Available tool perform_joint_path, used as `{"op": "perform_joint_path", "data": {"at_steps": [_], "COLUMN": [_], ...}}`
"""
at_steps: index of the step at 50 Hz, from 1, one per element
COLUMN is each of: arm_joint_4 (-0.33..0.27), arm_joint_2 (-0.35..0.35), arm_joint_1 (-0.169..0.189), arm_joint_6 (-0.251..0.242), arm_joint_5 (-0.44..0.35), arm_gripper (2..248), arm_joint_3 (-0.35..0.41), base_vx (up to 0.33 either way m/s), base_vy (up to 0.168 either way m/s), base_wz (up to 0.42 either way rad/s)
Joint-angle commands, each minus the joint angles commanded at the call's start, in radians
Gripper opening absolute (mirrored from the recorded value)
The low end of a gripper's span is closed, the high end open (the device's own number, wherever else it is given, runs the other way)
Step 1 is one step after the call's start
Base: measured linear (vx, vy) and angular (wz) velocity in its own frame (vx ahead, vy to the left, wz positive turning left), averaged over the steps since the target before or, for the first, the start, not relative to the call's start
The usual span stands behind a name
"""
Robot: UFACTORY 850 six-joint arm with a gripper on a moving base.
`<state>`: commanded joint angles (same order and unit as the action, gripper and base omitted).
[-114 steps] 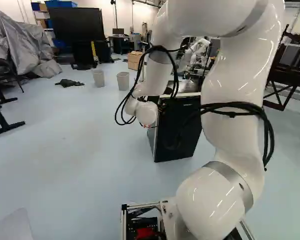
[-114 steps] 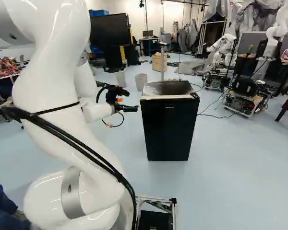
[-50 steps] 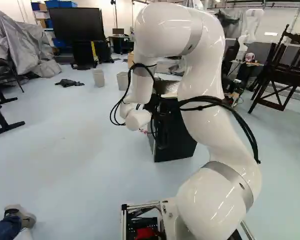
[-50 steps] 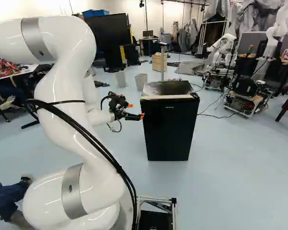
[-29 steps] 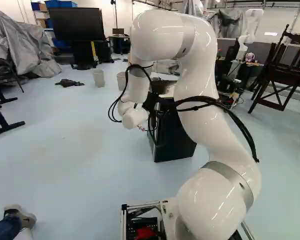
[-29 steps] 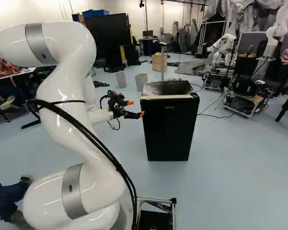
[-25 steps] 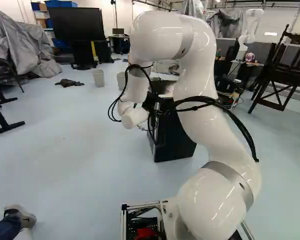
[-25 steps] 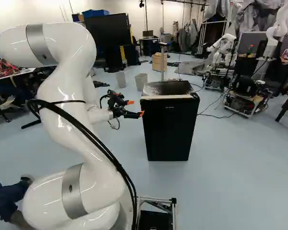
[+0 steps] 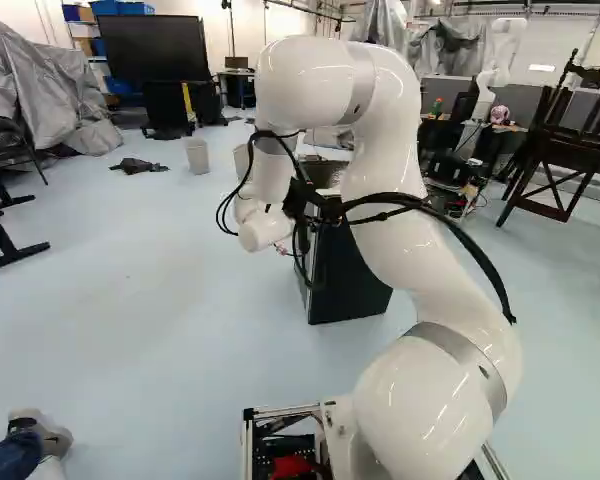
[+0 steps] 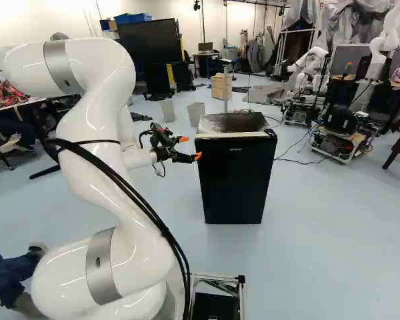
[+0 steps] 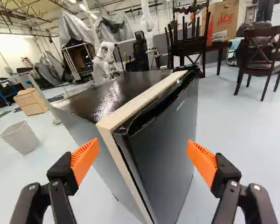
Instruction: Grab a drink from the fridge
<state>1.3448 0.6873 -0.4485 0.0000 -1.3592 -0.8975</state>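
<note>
Fridge (image 10: 235, 183) stands on pale floor (image 10: 333, 233), chairs (image 11: 261, 68) beyond

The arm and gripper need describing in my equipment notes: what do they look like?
The arm is glossy white, with thick, rounded sections and grey bands around it. Black cables run along its outside. The gripper is black, with two jointed fingers carrying ribbed orange pads.

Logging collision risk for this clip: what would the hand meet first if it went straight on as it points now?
Most likely the fridge, at its door near the closest upright edge, ahead of the open hand. The gap's depth is hard to judge.
</note>
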Motion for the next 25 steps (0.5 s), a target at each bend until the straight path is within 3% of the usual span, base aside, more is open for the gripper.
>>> {"op": "perform_joint_path", "data": {"at_steps": [25], "arm_joint_4": [0.088], "arm_joint_2": [0.034], "arm_joint_1": [-0.013], "arm_joint_6": [0.000], "arm_joint_5": [-0.002], "arm_gripper": [247], "arm_joint_3": [-0.063], "base_vx": [0.000], "base_vy": [0.000], "base_wz": [0.000]}}
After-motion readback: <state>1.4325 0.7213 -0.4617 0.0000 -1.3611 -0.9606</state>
